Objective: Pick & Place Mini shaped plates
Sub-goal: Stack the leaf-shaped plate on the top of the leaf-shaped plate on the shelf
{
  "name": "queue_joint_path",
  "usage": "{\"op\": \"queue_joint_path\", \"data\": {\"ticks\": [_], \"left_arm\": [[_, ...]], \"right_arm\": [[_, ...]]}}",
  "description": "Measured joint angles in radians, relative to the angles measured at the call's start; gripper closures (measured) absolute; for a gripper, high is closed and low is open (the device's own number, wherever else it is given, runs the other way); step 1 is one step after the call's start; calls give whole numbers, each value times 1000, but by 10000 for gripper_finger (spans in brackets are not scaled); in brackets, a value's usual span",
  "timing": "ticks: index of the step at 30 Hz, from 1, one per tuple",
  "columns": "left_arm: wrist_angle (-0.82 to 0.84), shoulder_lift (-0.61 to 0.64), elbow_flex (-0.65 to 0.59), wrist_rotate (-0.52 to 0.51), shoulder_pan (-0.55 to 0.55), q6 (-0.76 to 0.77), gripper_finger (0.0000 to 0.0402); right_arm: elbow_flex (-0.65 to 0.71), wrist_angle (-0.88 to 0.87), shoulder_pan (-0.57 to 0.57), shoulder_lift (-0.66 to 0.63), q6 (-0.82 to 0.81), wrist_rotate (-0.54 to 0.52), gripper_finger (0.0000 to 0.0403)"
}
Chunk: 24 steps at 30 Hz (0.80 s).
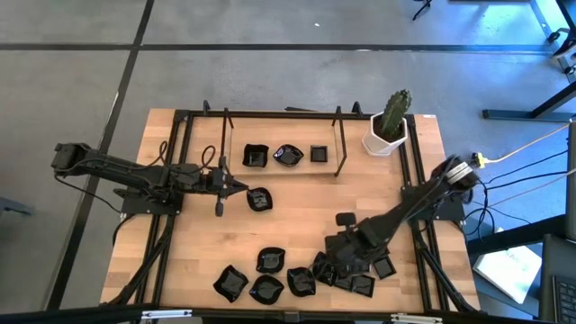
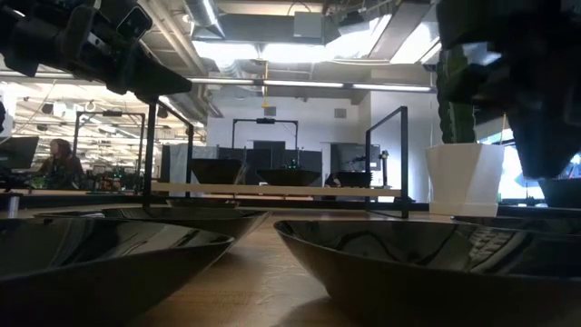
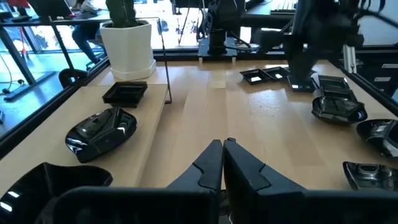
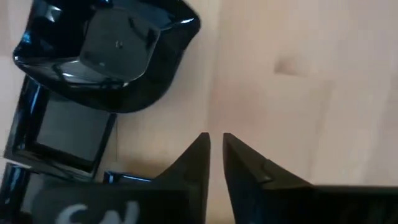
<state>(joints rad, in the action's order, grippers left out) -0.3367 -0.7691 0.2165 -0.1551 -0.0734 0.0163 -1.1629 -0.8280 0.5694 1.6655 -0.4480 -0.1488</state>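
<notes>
Several mini shaped plates, glossy black, lie in a loose cluster (image 1: 270, 274) near the table's front edge, and more of them lie at the front right (image 1: 373, 274). Three stand in a row on a wooden strip (image 1: 286, 156) at the back, and one (image 1: 259, 199) lies just beyond my left gripper (image 1: 241, 189). That gripper is shut and empty (image 3: 222, 155). My right gripper (image 1: 340, 259) points down over the front-right group. Its fingers stand slightly apart (image 4: 216, 146) over bare wood, beside a wavy-rimmed plate (image 4: 106, 56) and a square plate (image 4: 62, 134).
A white pot with a green cactus (image 1: 389, 135) stands at the far right corner. A black metal frame (image 1: 184, 162) runs round the table, with thin uprights (image 1: 340, 139) at the back strip. Bare wood (image 1: 297, 225) lies in the table's middle.
</notes>
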Motion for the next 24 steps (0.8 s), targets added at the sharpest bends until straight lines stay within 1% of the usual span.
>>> {"op": "queue_joint_path", "data": {"ticks": [4, 9, 14, 19, 24], "left_arm": [[0, 0, 0, 0, 0, 6, 391], [3, 0, 0, 0, 0, -2, 392], [19, 0, 0, 0, 0, -2, 395], [29, 0, 0, 0, 0, -1, 391], [29, 0, 0, 0, 0, -2, 394]], "right_arm": [[-22, 22, -23, 35, -30, 97, 337], [-28, 31, -51, 50, -78, 181, 318], [-28, 104, -63, 50, -112, 207, 301], [-22, 121, -77, 49, -232, 246, 285], [11, 180, -77, 49, -260, 266, 275]]}}
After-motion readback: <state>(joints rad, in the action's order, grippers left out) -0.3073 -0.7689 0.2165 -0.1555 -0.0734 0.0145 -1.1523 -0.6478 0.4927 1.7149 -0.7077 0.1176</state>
